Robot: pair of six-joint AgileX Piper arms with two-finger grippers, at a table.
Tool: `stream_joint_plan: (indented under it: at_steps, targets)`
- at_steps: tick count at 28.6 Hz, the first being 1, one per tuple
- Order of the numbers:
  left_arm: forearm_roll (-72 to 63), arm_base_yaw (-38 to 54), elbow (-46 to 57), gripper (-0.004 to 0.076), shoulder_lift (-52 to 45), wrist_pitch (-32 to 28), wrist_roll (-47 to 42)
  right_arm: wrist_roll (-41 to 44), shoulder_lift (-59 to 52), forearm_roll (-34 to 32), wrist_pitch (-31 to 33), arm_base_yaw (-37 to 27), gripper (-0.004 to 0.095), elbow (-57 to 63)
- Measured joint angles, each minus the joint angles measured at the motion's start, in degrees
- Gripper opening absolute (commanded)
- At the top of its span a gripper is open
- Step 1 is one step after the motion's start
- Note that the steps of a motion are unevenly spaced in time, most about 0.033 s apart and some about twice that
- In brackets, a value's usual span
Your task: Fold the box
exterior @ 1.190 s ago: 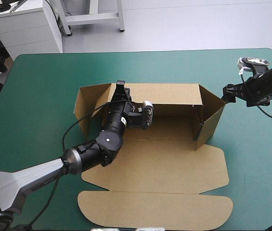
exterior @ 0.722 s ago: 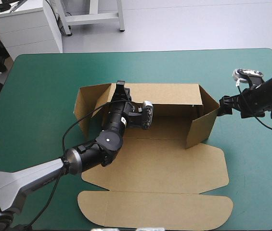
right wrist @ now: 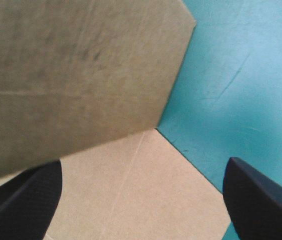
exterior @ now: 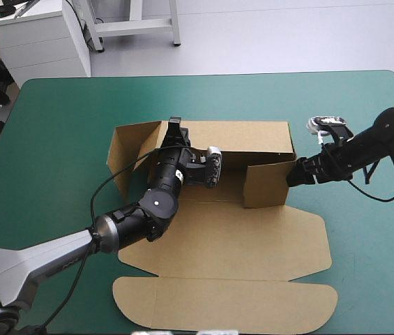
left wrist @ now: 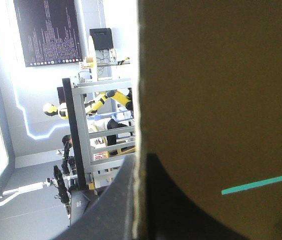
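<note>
The brown box [exterior: 252, 237] lies in the middle of the table with its back wall [exterior: 252, 136] raised. My left gripper [exterior: 174, 127] is shut on that wall's top edge near its left end; in the left wrist view the board [left wrist: 220, 100] stands edge-on between the black fingers [left wrist: 101, 210]. The right side flap [exterior: 266, 183] is swung inward across the base. My right gripper [exterior: 296, 176] is at that flap's outer face, open. In the right wrist view the flap [right wrist: 71, 75] fills only the upper left.
The left side flap [exterior: 123, 157] stands angled outward. The box's lid panel [exterior: 224, 303] lies flat toward the table's near edge. Bare teal-green cover [exterior: 350, 118] lies right of and beyond the box.
My right gripper has moved left, and the right side flap has swung inward with it from its outward angle. The left arm has stayed put on the back wall.
</note>
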Motion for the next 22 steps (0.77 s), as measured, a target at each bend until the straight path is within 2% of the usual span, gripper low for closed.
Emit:
stream_joint_plan:
  at_steps: [7, 14, 22]
  targets:
    - [0.0, 0.0, 0.0, -0.001, 0.0, 0.0, 0.49, -1.29, 0.0, 0.38, -0.04, 2.86, 0.0757, 1.0]
    - [0.0, 0.0, 0.0, -0.001, 0.0, 0.06, 0.55, -5.67, -0.05, 4.31, -3.56, 4.71, 0.0748, 1.0]
    - [0.0, 0.0, 0.0, -0.001, 0.0, 0.27, 0.58, -6.3, -3.08, 4.29, -9.15, 8.53, 0.0748, 2.56]
